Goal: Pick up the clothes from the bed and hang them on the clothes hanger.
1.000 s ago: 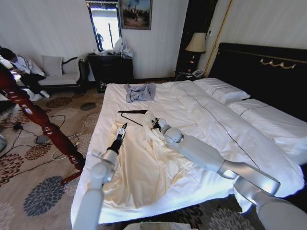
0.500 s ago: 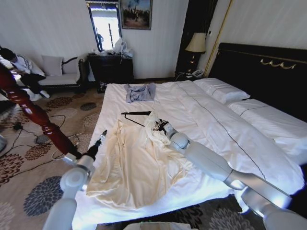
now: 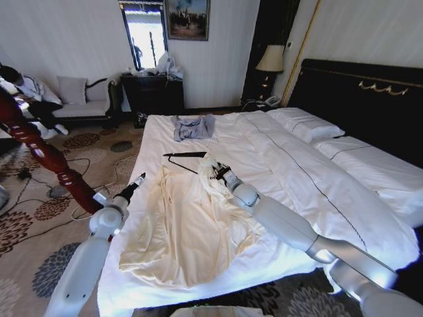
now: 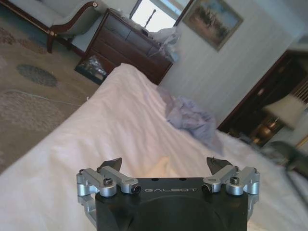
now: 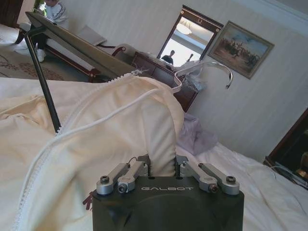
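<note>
At about nine o'clock in the head view, the left gripper [image 3: 137, 179] hovers over the bed's [image 3: 198, 135] left edge, just beside the clothes' [image 3: 188, 228] left hem; the left wrist view shows its jaws spread wide and empty. The cream clothes lie spread across the white sheet at centre, most of the fabric slack. At about twelve o'clock from them the clothes hanger [image 3: 184, 156] is raised off the bed at a tilt, its bar just past the collar. To the right, the right gripper [image 3: 215, 172] has its jaws closed narrow on a raised fold of the clothes near the collar.

Risk, as I judge it: the thin fabric could slip from that small pinch, or the hanger could snag and drag as the collar lifts. No containers are in play here.
</note>
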Tool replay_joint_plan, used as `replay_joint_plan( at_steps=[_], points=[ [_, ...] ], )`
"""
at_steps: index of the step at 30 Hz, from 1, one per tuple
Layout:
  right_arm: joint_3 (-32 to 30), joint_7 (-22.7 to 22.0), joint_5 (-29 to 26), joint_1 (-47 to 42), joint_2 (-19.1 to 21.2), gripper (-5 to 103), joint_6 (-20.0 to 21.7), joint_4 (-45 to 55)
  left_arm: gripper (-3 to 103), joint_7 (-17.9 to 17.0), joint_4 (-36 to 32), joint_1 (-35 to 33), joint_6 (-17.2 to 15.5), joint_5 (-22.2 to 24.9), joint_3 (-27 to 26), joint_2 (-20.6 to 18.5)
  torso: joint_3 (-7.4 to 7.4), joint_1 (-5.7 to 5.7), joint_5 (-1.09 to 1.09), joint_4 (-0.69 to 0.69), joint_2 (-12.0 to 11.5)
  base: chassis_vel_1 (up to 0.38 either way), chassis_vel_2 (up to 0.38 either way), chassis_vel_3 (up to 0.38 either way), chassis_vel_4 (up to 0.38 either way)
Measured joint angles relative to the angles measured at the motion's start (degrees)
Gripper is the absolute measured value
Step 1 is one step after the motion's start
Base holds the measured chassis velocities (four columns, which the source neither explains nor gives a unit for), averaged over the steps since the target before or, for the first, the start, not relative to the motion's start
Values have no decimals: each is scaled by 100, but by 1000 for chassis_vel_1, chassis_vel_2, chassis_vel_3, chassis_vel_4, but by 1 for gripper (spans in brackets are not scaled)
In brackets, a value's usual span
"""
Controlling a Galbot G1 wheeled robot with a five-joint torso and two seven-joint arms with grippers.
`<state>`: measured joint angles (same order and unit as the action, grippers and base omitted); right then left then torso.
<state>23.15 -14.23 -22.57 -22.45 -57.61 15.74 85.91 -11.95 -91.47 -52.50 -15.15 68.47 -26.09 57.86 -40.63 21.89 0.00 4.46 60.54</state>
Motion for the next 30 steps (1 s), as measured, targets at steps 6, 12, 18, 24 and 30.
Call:
replay_joint_plan(
  at_steps=[6,12,18,24,30],
  points=[
    [-36,-35,-3,38,-42,23,17,42,97,-12,904,1164,-74,-601,902,-55,0,0,0,0,0,0,0,0,0],
    [161,1,61,308,-273,23,-82,-41,96,-22,1669,1639,-117,-813,1082,141,-1,1,-1,0,0,0,0,0,0],
    [310,45,78,463,-418,23,-131,-70,91,70,2381,1992,-118,-1081,1265,278,0,0,-1,-6,0,0,0,0,0],
    [294,59,81,488,-387,23,-154,-71,84,323,2867,2353,-22,-1233,1561,462,0,0,0,3,0,0,0,0,0],
    [261,66,73,496,-366,23,-179,-62,78,631,3639,2904,107,-1563,1913,709,0,0,0,-3,0,0,0,0,0]
  ],
)
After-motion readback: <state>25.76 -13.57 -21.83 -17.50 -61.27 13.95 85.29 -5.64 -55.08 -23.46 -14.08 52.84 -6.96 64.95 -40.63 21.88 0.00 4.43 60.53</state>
